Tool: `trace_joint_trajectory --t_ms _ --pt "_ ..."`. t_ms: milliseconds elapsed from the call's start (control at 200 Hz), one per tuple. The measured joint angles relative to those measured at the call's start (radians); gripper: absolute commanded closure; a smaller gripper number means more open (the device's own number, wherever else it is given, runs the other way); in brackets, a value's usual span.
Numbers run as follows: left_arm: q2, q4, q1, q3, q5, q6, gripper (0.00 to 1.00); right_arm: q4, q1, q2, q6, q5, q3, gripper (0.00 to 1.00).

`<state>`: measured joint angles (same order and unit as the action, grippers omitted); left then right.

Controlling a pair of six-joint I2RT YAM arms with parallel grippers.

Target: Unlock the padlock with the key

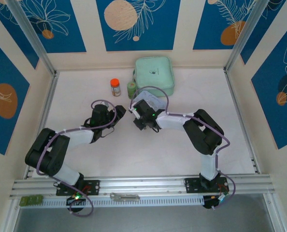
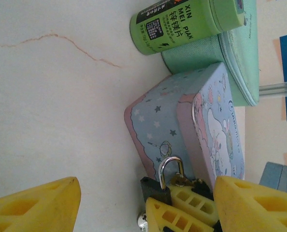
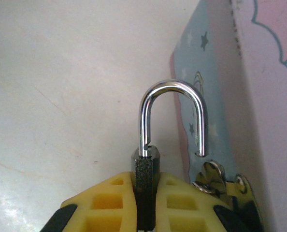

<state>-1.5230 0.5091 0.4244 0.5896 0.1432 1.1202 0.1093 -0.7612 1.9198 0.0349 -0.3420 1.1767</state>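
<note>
- The white tabletop [image 1: 148,154] lies bare and wide on the near side of the pale blue rectangular tin box with stars [image 2: 172,121]. That is the side I would back out to.
- The mint-green zip case [image 1: 153,75] sits just behind the tin and closes off the far side.
- My left claw [image 2: 147,183] hovers off the tin's front corner. It is spread wide and carries nothing, with one yellow finger on either side of the lock.
- My right claw [image 3: 146,198] is at the same corner, clamped tight on the lock's body.
- The green cylindrical bottle [image 2: 182,24] stands just beyond the tin, against the case. A small orange-capped jar [image 1: 115,87] stands further left of the tin. I judge both are at risk only from a broad left-arm swing.
- The small dark metal padlock [image 3: 145,164] sits against the tin's end wall, just beside the brass hasp [image 3: 216,179].
  - One leg of its chrome shackle hangs free of the body, so I judge it already sprung.
  - To finish well I would keep the right grip firm and move slowly, so the free leg does not snag the hasp.
- The thin grey metal key: a silvery speck [image 2: 142,221] below the padlock may be it, but I cannot tell.
</note>
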Motion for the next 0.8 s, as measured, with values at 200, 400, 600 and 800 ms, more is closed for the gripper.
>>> trace_joint_trajectory --t_ms 200,400,600,800 --pt "0.000 0.015 0.000 -0.010 0.018 0.000 0.27 -0.056 0.060 -0.007 0.037 0.141 -0.002 1.00" --pt "0.000 0.054 0.000 -0.011 0.036 -0.004 0.27 -0.142 0.085 -0.045 0.055 0.269 -0.028 1.00" --pt "0.009 0.098 -0.006 -0.038 0.035 -0.003 0.26 -0.165 0.095 -0.118 0.044 0.351 -0.059 1.00" --pt "0.031 0.105 -0.038 -0.053 0.034 -0.011 0.16 -0.107 0.097 -0.272 -0.074 0.357 -0.141 1.00"
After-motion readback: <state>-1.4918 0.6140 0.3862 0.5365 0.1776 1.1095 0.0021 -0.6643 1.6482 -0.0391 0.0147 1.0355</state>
